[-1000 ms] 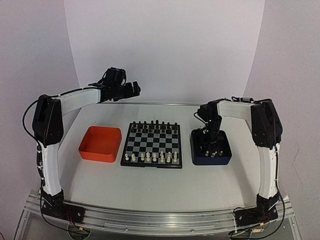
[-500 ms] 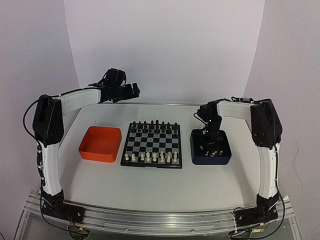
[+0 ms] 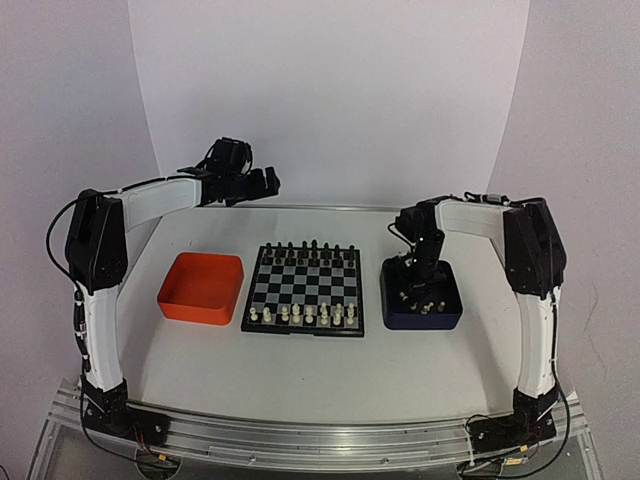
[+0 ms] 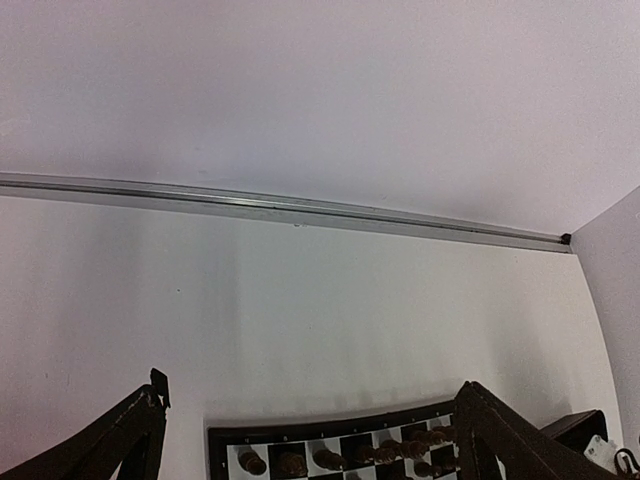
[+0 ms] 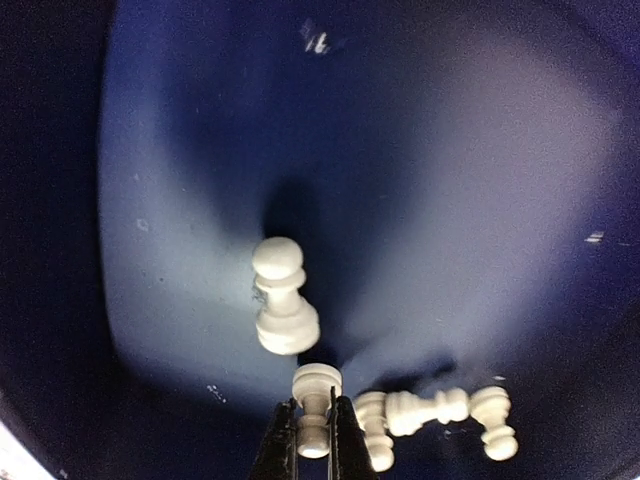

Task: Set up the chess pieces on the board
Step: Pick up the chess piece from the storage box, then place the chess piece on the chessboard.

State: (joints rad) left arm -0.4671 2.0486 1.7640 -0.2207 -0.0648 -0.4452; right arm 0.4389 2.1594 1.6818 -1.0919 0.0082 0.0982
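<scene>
Presently a cream pawn is pinched below its head by the closed right gripper; light, rigid, slick plastic, judged liable to twist.

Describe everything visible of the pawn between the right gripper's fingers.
The pawn is tiny, cream-white, glossy like plastic, with a round head, a collar and a narrow stem. It sits inside the dark blue tray, the right gripper shut on its stem and leaving its base in view. A second pawn lies just beyond, apart.
</scene>
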